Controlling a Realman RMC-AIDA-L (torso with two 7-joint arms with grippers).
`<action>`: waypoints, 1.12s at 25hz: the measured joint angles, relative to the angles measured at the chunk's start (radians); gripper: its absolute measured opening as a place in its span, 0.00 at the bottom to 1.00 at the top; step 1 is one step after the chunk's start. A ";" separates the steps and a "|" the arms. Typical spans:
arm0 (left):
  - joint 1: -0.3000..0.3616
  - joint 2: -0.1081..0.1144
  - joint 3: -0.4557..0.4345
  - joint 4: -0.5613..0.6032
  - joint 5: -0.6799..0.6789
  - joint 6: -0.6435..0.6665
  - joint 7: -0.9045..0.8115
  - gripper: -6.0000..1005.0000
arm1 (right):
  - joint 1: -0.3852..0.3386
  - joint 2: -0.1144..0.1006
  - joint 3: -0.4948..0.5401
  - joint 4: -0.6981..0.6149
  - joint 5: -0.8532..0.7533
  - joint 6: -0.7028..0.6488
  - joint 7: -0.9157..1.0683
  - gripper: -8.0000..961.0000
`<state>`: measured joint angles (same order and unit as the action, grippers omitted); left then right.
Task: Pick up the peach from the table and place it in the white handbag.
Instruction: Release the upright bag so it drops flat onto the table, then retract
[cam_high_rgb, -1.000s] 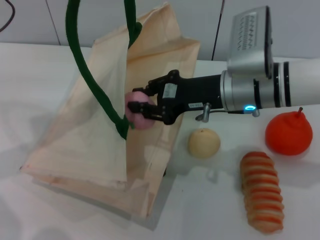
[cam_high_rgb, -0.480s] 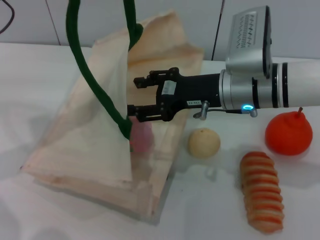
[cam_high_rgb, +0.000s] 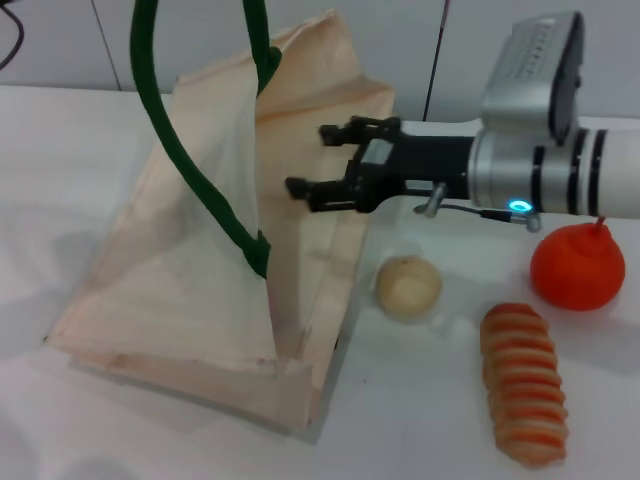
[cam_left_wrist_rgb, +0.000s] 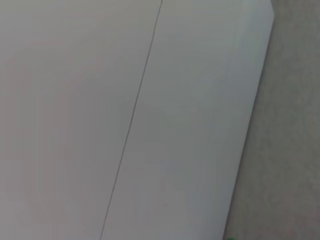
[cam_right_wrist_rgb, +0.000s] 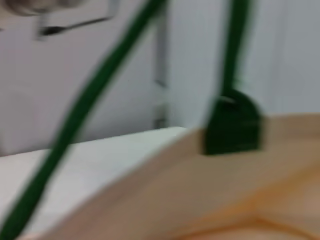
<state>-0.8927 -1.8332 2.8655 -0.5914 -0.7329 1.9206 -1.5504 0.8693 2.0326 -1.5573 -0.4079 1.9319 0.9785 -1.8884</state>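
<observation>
Our right gripper (cam_high_rgb: 313, 160) stood with its jaws spread wide and nothing between them, still in the mouth of the white handbag (cam_high_rgb: 190, 290), at about the 3 o'clock side of the opening. A second before, it had been clenched on the peach deep in that mouth; half a second before, the jaws had parted and the pink fruit was dropping behind the near fabric panel. By this moment we had drawn the gripper back toward 3 o'clock and a little upward — not yet clear of the bag's edge.

The peach was no longer visible in any view; we judged that it lay inside the bag, hidden by the cream fabric, since nothing pink remained on the table (cam_high_rgb: 420, 400). That would mean the placing was done and only the retreat of the arm was left.

The dark green handles (cam_high_rgb: 180, 150) rose toward 12 o'clock, seemingly held up from above, out of view — our left gripper showed in no picture. At 4 o'clock of the gripper lay the cream-yellow round fruit (cam_high_rgb: 408, 286), and farther out the orange pear-shaped fruit (cam_high_rgb: 577, 266) and the striped orange roll (cam_high_rgb: 524, 383), all untouched.
</observation>
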 joint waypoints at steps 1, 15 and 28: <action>0.006 0.000 0.000 0.000 0.000 0.000 0.001 0.19 | -0.009 -0.002 0.002 0.000 0.008 -0.008 0.000 0.93; 0.032 -0.004 0.000 0.003 0.000 -0.028 0.002 0.22 | -0.158 -0.017 0.379 0.001 0.021 -0.058 -0.039 0.93; 0.043 -0.015 -0.002 0.005 -0.015 -0.084 -0.027 0.24 | -0.180 -0.014 0.421 0.003 0.026 -0.066 -0.063 0.93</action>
<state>-0.8496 -1.8485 2.8639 -0.5866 -0.7479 1.8367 -1.5769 0.6891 2.0187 -1.1363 -0.4049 1.9578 0.9126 -1.9510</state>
